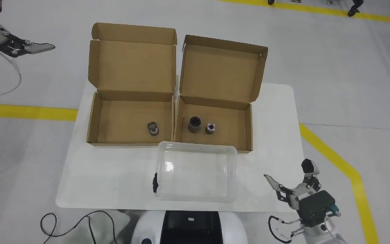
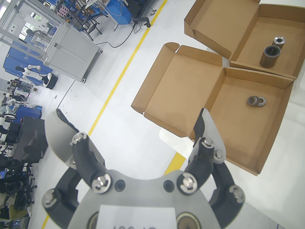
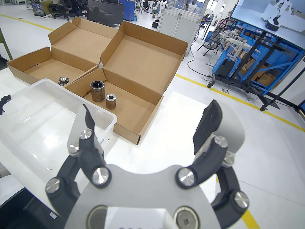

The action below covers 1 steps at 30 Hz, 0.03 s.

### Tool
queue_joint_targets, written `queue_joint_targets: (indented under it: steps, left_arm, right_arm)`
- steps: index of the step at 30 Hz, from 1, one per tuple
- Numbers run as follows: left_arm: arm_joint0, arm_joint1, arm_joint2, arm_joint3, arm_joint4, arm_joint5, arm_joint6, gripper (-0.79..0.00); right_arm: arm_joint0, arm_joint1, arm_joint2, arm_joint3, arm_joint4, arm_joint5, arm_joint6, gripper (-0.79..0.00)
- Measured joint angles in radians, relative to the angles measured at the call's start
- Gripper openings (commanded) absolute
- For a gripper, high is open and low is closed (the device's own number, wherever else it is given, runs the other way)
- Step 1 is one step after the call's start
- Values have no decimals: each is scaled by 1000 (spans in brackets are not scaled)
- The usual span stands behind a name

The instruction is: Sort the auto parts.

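Observation:
Two open cardboard boxes sit side by side on the white table (image 1: 274, 110). The left box (image 1: 116, 122) (image 2: 238, 125) (image 3: 38, 66) holds two bearings (image 1: 152, 127) (image 2: 256, 101) (image 3: 63, 80). In the right box (image 1: 228, 128) (image 2: 266, 27) (image 3: 133, 108) stand a dark cylinder (image 1: 195, 124) (image 2: 270, 56) (image 3: 97, 91) and a smaller steel bushing (image 1: 210, 128) (image 2: 279, 42) (image 3: 111, 101). A clear plastic bin (image 1: 196, 171) (image 3: 40, 125) lies in front of them, with nothing in it. My left gripper (image 1: 38, 45) (image 2: 129, 122) is open, far off the table's left side over the floor. My right gripper (image 1: 291, 177) (image 3: 150, 122) is open beyond the table's front right corner.
A small black object (image 1: 155, 182) (image 3: 4, 102) lies against the bin's left end. Yellow floor lines (image 1: 36, 112) run beside the table. Both box lids stand open toward the far side.

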Motion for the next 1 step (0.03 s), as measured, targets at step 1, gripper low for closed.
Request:
queue_joint_targets:
  steps: [1]
  left_arm:
    - [0,0,0,0,0,0,0,-1]
  right_arm:
    - [0,0,0,0,0,0,0,0]
